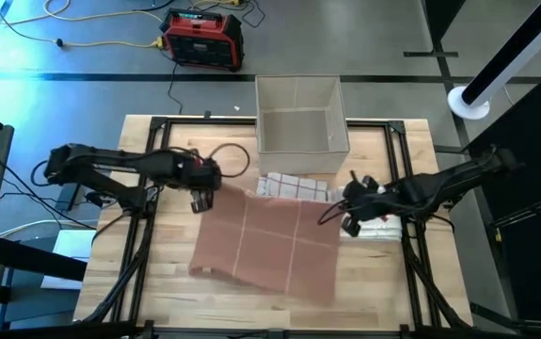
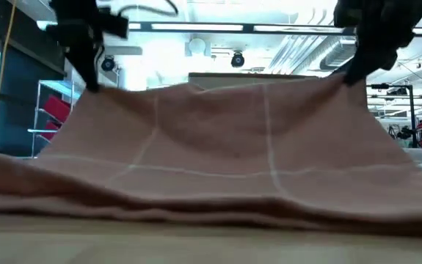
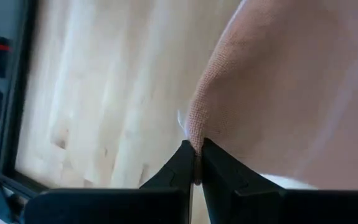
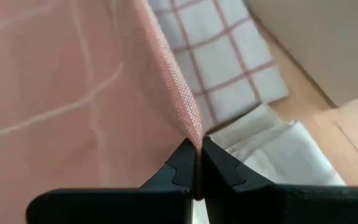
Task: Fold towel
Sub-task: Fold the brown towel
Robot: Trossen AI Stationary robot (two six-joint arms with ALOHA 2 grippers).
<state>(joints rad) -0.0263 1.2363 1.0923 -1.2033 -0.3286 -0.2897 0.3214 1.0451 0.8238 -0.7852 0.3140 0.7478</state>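
The near hem of the towel (image 2: 211,198) lies on the table (image 1: 157,292) close before the low camera, and from there the cloth rises to its far edge, which both grippers hold up in the air.

The towel is pink-brown with pale lines and sits in the middle of the table. Its lifted edge runs from left to right, between the two arms. The left gripper (image 3: 195,163) is clamped on one far corner, the right gripper (image 4: 197,163) on the other — each pair of fingers is pressed together with only a thin fold of cloth between. Each arm is at its own corner, so neither is nearer. The free hem lies toward the front of the table from both grippers; in my judgement the fold turns on carrying the held edge forward over it.

Behind the towel is a checked cloth (image 1: 294,185), a white folded cloth (image 4: 272,149) and a box (image 1: 300,115).

The low view hides the far things behind the raised cloth — and the grippers there are only dark shapes.
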